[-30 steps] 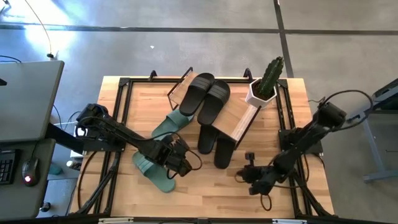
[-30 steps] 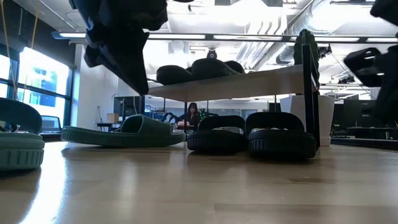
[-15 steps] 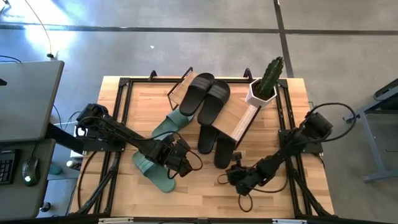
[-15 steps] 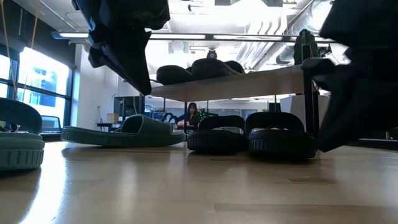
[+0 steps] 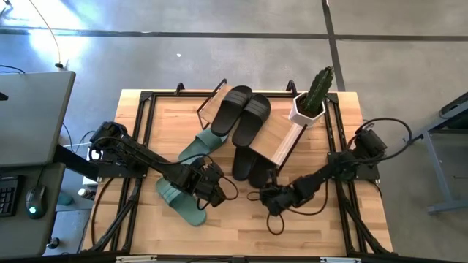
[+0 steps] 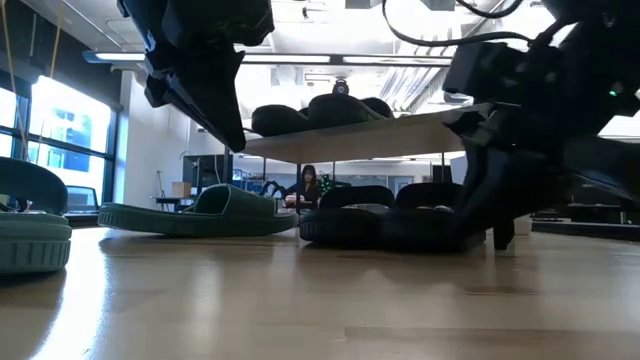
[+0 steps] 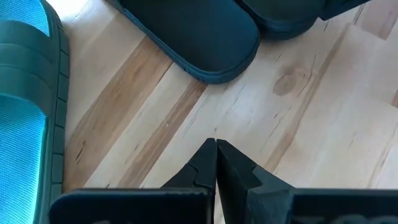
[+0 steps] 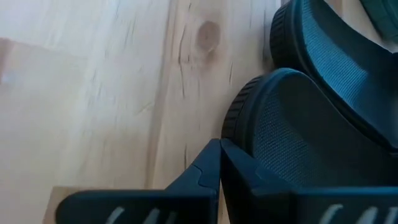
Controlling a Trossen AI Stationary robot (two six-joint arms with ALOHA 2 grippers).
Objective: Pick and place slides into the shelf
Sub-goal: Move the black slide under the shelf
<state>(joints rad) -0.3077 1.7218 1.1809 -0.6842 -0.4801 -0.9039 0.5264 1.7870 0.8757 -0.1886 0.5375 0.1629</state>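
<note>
Underneath the shelf, matte black slides, right hand pressed together alongside.

My arms are showing matte black jointed links, looping black cables trailing, and dark tapering fingers.

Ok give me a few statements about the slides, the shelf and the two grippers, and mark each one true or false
1. Two black slides lie on top of the shelf. True.
2. The right gripper is at the heel ends of the black pair under the shelf. True.
3. The left gripper is open wide. False: its fingers are shut together.
4. Both green slides are on the shelf. False: both lie on the table, one beside the shelf, the other by the left gripper.
5. A potted cactus stands by the shelf. True.
</note>
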